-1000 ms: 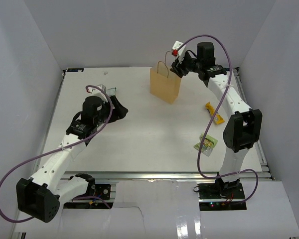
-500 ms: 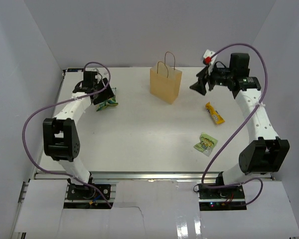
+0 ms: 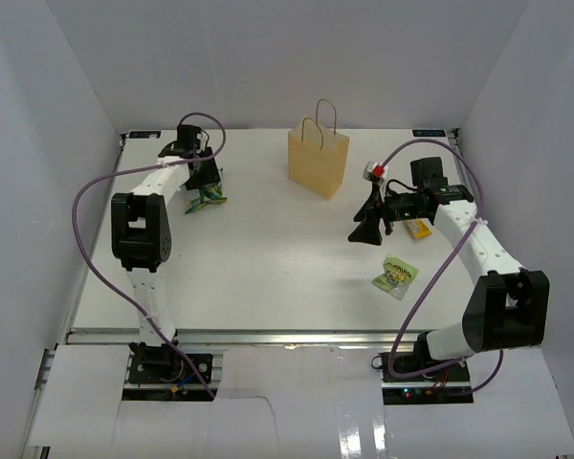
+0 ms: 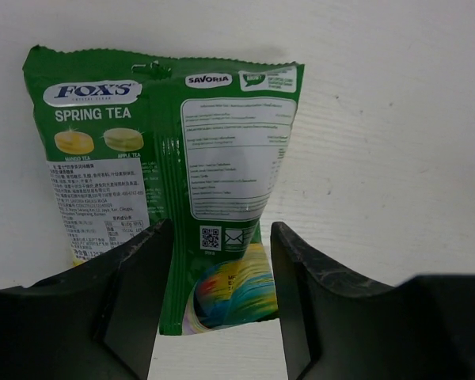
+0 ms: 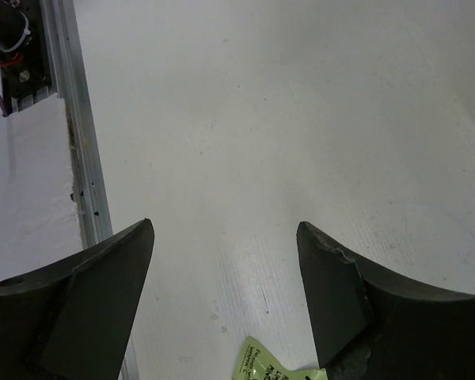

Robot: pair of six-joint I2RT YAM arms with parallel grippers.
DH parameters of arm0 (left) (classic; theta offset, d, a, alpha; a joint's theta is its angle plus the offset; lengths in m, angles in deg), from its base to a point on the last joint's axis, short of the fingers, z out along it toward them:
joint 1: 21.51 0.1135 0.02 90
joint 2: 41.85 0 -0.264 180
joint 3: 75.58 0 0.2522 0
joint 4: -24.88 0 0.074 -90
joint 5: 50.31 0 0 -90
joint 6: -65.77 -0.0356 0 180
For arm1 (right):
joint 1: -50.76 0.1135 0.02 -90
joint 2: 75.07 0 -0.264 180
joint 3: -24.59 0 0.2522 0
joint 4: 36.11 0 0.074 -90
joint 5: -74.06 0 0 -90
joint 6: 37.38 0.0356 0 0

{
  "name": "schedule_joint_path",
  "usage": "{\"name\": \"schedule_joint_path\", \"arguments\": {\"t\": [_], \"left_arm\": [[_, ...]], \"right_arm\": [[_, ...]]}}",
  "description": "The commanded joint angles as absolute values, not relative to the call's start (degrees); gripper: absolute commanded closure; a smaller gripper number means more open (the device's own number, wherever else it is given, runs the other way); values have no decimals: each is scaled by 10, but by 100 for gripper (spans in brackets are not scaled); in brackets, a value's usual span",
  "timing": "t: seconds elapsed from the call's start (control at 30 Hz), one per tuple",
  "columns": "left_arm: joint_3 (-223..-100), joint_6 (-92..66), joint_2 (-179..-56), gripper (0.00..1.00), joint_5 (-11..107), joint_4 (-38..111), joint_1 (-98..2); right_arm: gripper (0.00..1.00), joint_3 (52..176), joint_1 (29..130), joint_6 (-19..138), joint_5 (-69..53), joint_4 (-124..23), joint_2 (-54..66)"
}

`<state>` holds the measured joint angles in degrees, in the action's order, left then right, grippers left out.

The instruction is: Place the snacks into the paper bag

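At 10 o'clock on the white worktop (image 3: 268,258), left jaws are pointing down over a green packet (image 4: 166,158): glossy crinkled foil, flat, rectangular, crimped top edge, white and yellow print. Black matte fingers (image 4: 134,301) are sitting either side of its lower end, about half closed. They are not yet pinching it. Paper bag (image 3: 318,164) is standing upright at 12 o'clock: tan kraft, boxy, matte, thin twisted loop handles (image 3: 325,101) sticking up. Right jaws are hovering near 3 o'clock, spread wide and holding nothing, with bare worktop showing between the wedge-shaped fingers (image 5: 340,293). Second green packet (image 3: 394,276) is lying flat at 4 o'clock, near those jaws. Yellow-orange packet (image 3: 419,228), narrow foil, is lying at 3 o'clock, partly hiding under the right arm (image 3: 478,253).
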<state>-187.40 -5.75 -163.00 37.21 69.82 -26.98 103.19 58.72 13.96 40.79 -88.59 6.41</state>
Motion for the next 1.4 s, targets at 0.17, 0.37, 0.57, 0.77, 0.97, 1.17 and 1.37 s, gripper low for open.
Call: {"name": "schedule_joint_path", "arguments": {"t": [0.17,0.37,0.57,0.77,0.97,1.17,1.37], "left_arm": [[-1858,-75,-1625,45,357,717,-287],[-1826,-75,-1619,60,359,716,-293],[-1800,-79,-1609,78,386,708,-292],[-1726,-76,-1544,90,483,640,-295],[-1603,-40,-1436,98,593,553,-298],[-1467,40,-1334,99,680,446,-313],[-1387,103,-1274,99,716,364,-356]], "right_arm": [[21,1080,609,173,455,-863,91],[22,1098,644,209,459,-837,109],[23,1113,678,293,444,-778,116],[25,1123,726,414,385,-722,138],[27,1138,764,627,216,-661,186],[16,1174,808,756,166,-620,243],[17,1196,832,878,165,-568,313]]}}
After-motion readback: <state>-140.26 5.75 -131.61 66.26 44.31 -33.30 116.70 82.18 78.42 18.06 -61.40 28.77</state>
